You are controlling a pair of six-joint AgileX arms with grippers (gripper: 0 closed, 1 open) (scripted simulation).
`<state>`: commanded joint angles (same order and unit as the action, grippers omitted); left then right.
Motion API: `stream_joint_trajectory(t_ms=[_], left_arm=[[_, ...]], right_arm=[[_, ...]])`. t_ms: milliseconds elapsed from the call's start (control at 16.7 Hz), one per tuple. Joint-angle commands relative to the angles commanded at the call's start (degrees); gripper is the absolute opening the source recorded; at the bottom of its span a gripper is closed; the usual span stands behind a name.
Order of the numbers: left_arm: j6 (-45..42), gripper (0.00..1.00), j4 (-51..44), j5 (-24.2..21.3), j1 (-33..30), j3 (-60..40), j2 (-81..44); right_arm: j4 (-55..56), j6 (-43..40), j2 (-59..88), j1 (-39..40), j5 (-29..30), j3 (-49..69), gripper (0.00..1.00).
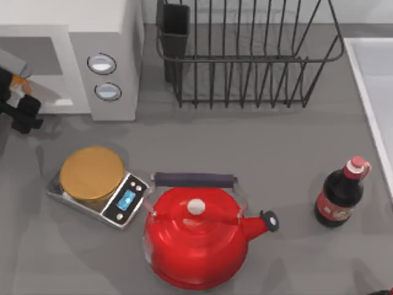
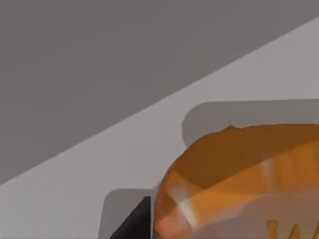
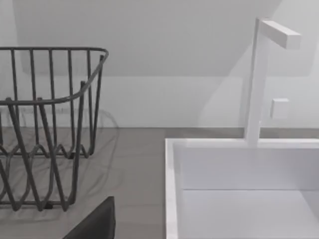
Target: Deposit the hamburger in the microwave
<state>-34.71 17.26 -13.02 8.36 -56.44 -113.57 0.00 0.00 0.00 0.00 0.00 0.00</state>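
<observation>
- Microwave (image 1: 67, 55): bench rear left.
- Dish rack (image 1: 245, 55): right of microwave.
- Kitchen scale (image 1: 98, 187): front left.
- Kettle (image 1: 196, 236): right of scale.
- Bottle (image 1: 341, 193): right of kettle.
- Sink (image 1: 371, 92): far right.

left gripper (image 1: 18, 98) at table's left edge

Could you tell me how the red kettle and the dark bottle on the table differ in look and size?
The red kettle is broad and rounded; the dark bottle is slim. The kettle is glossy red with a dark handle and a white lid knob; the bottle is near-black with a red cap and red label. The kettle is far larger. Both stand on the grey table.
</observation>
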Motion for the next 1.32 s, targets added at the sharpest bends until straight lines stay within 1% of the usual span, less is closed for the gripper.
stream_joint_trajectory(t_ms=[180, 300, 420, 540, 660, 1020, 1140, 1320], left_arm=[[12.18, 0.00, 15.19, -0.72, 1.14, 4.03, -2.74], [19.21, 0.00, 23.24, -0.81, 2.07, 6.41, -4.08], [24.70, 0.00, 29.13, -0.72, 2.92, 8.25, -4.79], [28.07, 0.00, 32.66, -0.58, 3.56, 9.32, -5.02], [29.16, 0.00, 33.82, -0.51, 3.80, 9.62, -5.03], [29.00, 0.00, 33.37, -0.40, 3.44, 8.66, -5.45], [29.07, 0.00, 32.17, -0.14, 3.17, 5.56, -7.51], [29.31, 0.00, 29.25, 0.34, 2.37, -2.26, -12.17]], right_arm=[[0.00, 0.00, 0.00, 0.00, 0.00, 0.00, 1.00], [0.00, 0.00, 0.00, 0.00, 0.00, 0.00, 1.00], [0.00, 0.00, 0.00, 0.00, 0.00, 0.00, 1.00], [0.00, 0.00, 0.00, 0.00, 0.00, 0.00, 1.00], [0.00, 0.00, 0.00, 0.00, 0.00, 0.00, 1.00], [0.00, 0.00, 0.00, 0.00, 0.00, 0.00, 1.00], [0.00, 0.00, 0.00, 0.00, 0.00, 0.00, 1.00], [0.00, 0.00, 0.00, 0.00, 0.00, 0.00, 1.00]])
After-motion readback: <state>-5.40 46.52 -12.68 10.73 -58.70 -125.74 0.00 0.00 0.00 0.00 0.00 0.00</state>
